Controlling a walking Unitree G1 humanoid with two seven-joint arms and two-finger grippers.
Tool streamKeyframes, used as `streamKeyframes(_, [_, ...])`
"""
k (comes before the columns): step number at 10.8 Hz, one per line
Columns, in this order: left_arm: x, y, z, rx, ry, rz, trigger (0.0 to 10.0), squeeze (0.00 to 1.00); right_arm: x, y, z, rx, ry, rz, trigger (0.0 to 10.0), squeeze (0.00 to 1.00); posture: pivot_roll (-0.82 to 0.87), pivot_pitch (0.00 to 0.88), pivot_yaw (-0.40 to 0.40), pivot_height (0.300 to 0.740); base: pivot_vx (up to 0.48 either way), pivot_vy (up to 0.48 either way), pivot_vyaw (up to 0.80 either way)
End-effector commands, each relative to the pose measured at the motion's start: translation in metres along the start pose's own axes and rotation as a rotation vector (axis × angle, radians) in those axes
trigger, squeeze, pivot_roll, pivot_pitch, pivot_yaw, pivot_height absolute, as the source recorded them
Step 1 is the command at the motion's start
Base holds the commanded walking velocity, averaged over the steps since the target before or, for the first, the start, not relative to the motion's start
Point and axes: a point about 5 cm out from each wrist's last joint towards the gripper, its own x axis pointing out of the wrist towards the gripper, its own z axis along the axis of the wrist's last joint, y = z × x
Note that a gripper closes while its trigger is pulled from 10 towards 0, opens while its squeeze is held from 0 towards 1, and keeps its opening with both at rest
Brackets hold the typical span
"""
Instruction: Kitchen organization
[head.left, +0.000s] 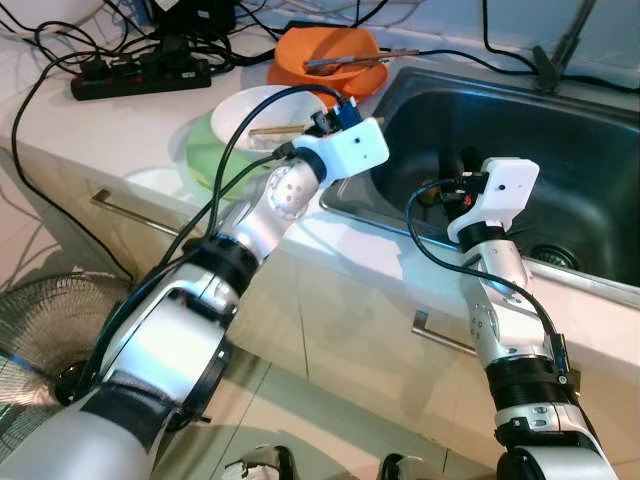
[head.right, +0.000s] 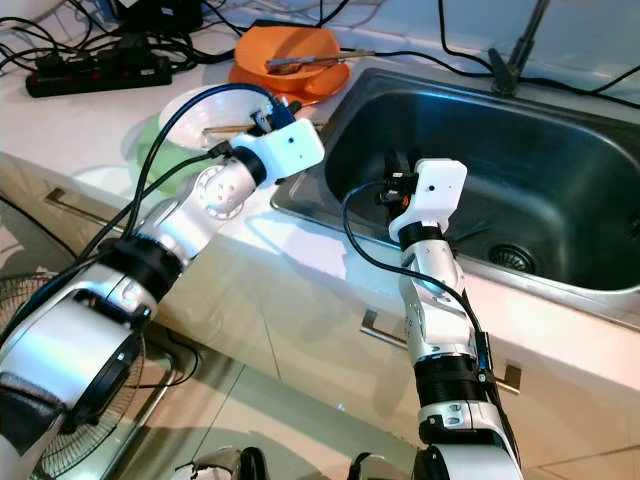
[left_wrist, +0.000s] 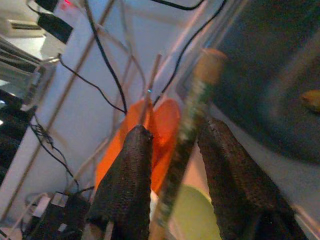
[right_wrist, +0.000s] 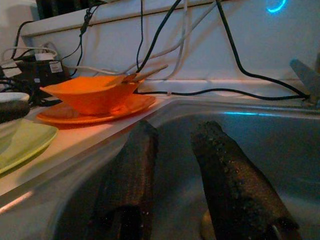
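One thin chopstick (left_wrist: 187, 135) stands between the left gripper (left_wrist: 172, 175) fingers, which look open, with gaps beside it; a light, stiff, smooth stick like that would likely swivel unless pinched near mid-length. The head views place that gripper over the white bowl (head.left: 250, 110) just beside the sink (head.left: 560, 150). The left wrist view adds the stick's patterned shaft and the orange bowl (left_wrist: 160, 130) beyond it. The right gripper (right_wrist: 172, 170) hangs over the sink, fingers parted, empty.
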Motion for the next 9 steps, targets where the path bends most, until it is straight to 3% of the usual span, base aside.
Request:
streamKeyframes(1, [0.0026, 0.0047, 0.0033, 0.012, -0.010, 0.020, 0.0, 0.00, -0.0030, -0.0015, -0.0047, 0.011, 0.017, -0.016, 10.0, 0.00, 0.00, 0.080, 0.068, 0.740, 0.000, 0.000, 0.00])
streamKeyframes(9, [0.0031, 0.0061, 0.0018, 0.049, -0.021, 0.039, 0.0, 0.00, -0.0025, 0.0022, -0.0062, 0.021, 0.018, -0.014, 10.0, 0.00, 0.01, 0.069, 0.067, 0.740, 0.000, 0.000, 0.00])
